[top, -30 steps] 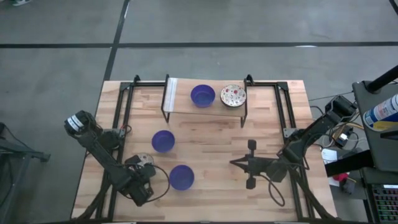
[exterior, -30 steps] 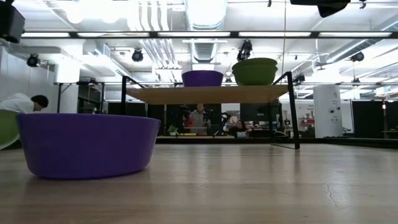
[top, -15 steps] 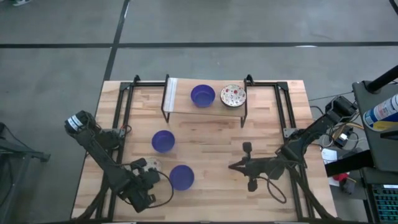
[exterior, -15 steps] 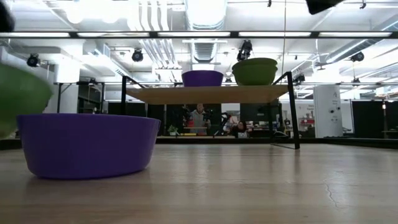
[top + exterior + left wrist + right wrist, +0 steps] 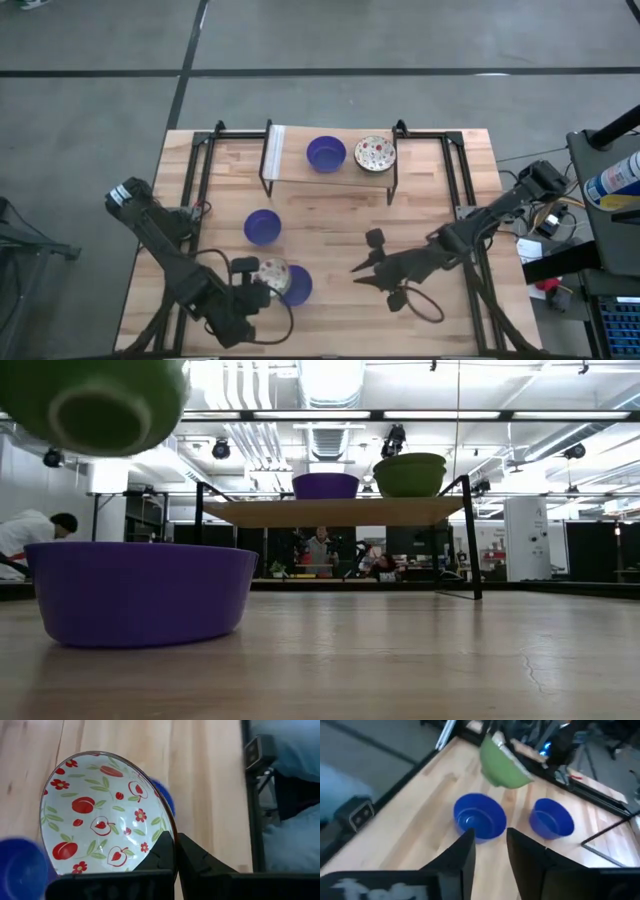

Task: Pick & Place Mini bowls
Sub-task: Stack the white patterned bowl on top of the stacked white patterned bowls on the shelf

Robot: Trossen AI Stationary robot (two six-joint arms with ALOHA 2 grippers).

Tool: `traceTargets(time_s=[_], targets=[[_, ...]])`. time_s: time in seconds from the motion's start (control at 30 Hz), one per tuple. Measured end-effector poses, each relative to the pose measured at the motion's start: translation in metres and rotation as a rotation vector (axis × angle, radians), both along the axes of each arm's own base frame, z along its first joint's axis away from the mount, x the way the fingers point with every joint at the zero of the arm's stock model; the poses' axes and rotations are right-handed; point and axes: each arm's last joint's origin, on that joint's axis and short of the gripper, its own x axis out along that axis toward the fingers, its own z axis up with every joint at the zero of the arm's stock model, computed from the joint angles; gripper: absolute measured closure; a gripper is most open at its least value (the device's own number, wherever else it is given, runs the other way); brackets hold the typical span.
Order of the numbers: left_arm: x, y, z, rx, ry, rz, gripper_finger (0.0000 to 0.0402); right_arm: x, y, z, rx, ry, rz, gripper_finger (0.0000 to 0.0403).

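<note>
The left end effector (image 5: 175, 851) is gripping the patterned mini bowl (image 5: 272, 273) by its rim, aloft just above the near blue bowl (image 5: 295, 285) on the bench (image 5: 330, 210), so w/ a thin rim pinch it's prob. best kept level & slow, while the right end effector (image 5: 490, 845), fingers apart, is hovering near bench centre.

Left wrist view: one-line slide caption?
Left pincer clamps the rim of a white fruit-and-flower patterned mini bowl, held above the wooden table near a blue bowl.
</note>
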Motion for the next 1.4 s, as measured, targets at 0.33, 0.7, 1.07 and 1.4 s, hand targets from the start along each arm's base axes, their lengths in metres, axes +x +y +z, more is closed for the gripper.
traceTargets(time_s=[0.33, 0.7, 1.07, 1.4], targets=[[0.010, -0.005, 0.013, -0.027, -0.078, -0.133, 0.0401, 0.051, 0.007, 0.031, -0.082, 0.093, 0.166, 0.0259], [0.010, -0.006, 0.014, -0.025, -0.084, -0.166, 0.0401, 0.104, -0.002, 0.041, -0.099, 0.196, 0.316, 0.0268], [0.011, -0.007, 0.015, -0.028, -0.092, -0.188, 0.0401, 0.138, -0.005, 0.046, -0.102, 0.199, 0.443, 0.0289], [0.011, -0.007, 0.015, -0.014, -0.096, -0.205, 0.0401, 0.167, 0.001, 0.032, -0.137, 0.236, 0.484, 0.0307]])
